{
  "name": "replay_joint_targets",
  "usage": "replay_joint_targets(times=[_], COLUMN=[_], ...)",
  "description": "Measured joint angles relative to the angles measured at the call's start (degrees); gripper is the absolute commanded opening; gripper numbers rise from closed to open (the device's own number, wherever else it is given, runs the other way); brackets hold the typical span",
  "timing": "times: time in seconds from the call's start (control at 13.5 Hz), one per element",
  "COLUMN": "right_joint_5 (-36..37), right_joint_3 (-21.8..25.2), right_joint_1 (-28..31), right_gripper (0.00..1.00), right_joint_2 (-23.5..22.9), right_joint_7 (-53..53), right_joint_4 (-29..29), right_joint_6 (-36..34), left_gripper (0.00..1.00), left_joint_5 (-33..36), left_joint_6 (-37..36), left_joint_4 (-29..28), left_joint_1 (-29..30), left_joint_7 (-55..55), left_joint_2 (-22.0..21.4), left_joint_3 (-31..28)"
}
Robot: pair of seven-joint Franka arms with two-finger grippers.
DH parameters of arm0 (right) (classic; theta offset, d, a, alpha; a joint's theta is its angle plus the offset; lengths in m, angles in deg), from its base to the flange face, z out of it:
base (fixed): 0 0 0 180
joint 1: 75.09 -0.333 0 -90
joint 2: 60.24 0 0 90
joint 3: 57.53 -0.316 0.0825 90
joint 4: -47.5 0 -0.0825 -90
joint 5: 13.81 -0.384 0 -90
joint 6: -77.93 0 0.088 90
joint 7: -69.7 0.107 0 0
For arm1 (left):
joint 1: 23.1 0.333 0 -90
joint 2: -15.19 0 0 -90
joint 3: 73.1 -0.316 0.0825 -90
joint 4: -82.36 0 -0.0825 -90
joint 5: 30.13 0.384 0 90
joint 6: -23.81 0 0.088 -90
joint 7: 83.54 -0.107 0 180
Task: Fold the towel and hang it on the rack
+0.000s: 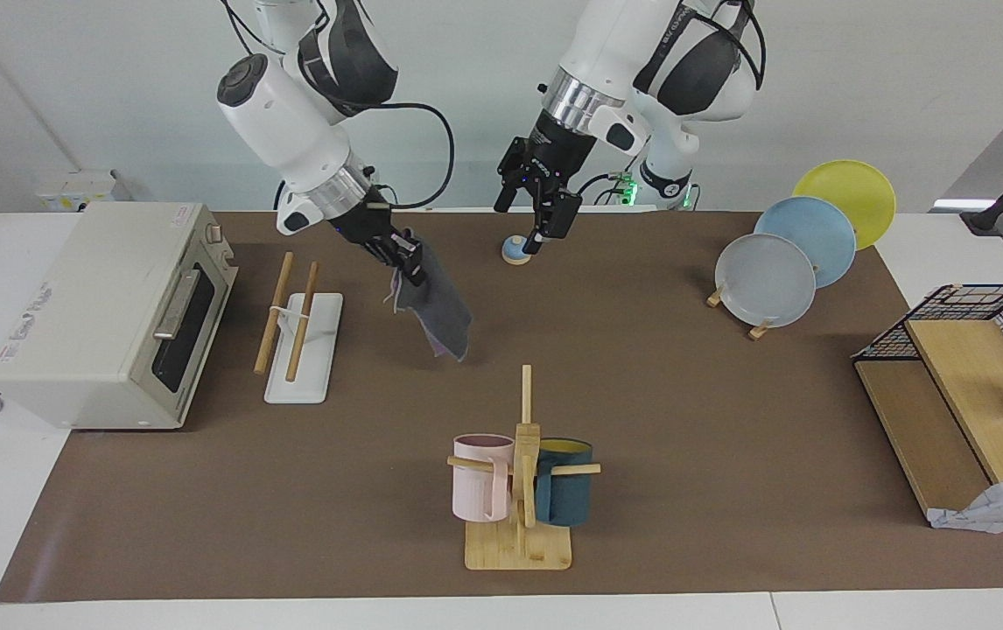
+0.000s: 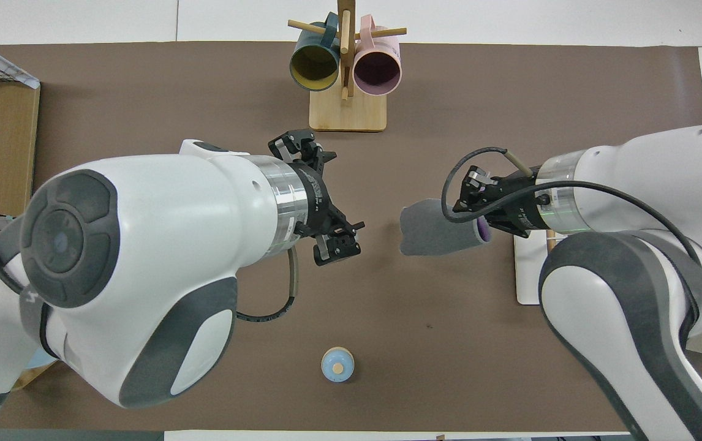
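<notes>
The towel [image 1: 442,308] hangs in a loose fold from my right gripper [image 1: 412,262], which is shut on its upper edge. Its grey face shows, with a purple edge peeking out. Held up, the towel [image 2: 434,231] is over the brown mat beside the rack [image 1: 302,325], two wooden rods on a white base. In the overhead view my right gripper [image 2: 479,217] and arm hide most of the rack [image 2: 527,269]. My left gripper [image 1: 526,223] hangs open and empty over the mat, apart from the towel. In the overhead view my left gripper [image 2: 342,202] has its fingers spread wide.
A small blue knob-topped disc [image 1: 516,251] lies close to the robots. A mug tree [image 1: 519,477] with two mugs stands far from them. A toaster oven [image 1: 108,315] is at the right arm's end. A plate stand [image 1: 782,262] and a wire-and-wood shelf [image 1: 965,376] are at the left arm's end.
</notes>
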Motion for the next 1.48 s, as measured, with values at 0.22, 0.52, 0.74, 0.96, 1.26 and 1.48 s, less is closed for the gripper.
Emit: replay_joint_targets(times=[0.22, 0.52, 0.74, 0.96, 1.26, 1.48], right_joint_5=[1.56, 9.50, 12.32, 13.30, 14.22, 14.27], right_joint_3=[0.23, 0.29, 0.42, 0.72, 0.64, 0.08], right_joint_1=[5.77, 10.01, 15.74, 21.42, 23.57, 23.44], right_gripper=[0.00, 0.00, 0.00, 0.00, 0.00, 0.12], right_joint_2=[1.66, 2.64, 3.14, 3.36, 3.41, 3.44], right_joint_7=[-8.26, -14.71, -22.65, -32.27, -35.57, -35.57], right_joint_4=[4.76, 7.53, 7.59, 7.61, 7.85, 8.09], right_joint_6=[-0.12, -2.07, -5.09, -5.82, -5.84, -5.84], left_gripper=[1.00, 1.00, 1.00, 1.00, 1.00, 1.00], left_joint_5=[0.01, 0.02, 0.03, 0.03, 0.03, 2.75], left_joint_6=[-0.06, -0.32, -1.37, -3.01, -6.88, -9.96], left_joint_4=[-3.47, -6.58, -7.24, -7.31, -7.31, -7.21], left_joint_1=[4.85, 11.66, 17.65, 21.82, 24.34, 24.76], left_joint_7=[-10.08, -25.63, -41.45, -54.81, -72.06, -85.78], left_joint_2=[-1.44, -3.11, -3.41, -3.43, -3.55, -3.84], left_joint_3=[-0.19, -0.46, -0.58, -0.69, -0.92, -3.25])
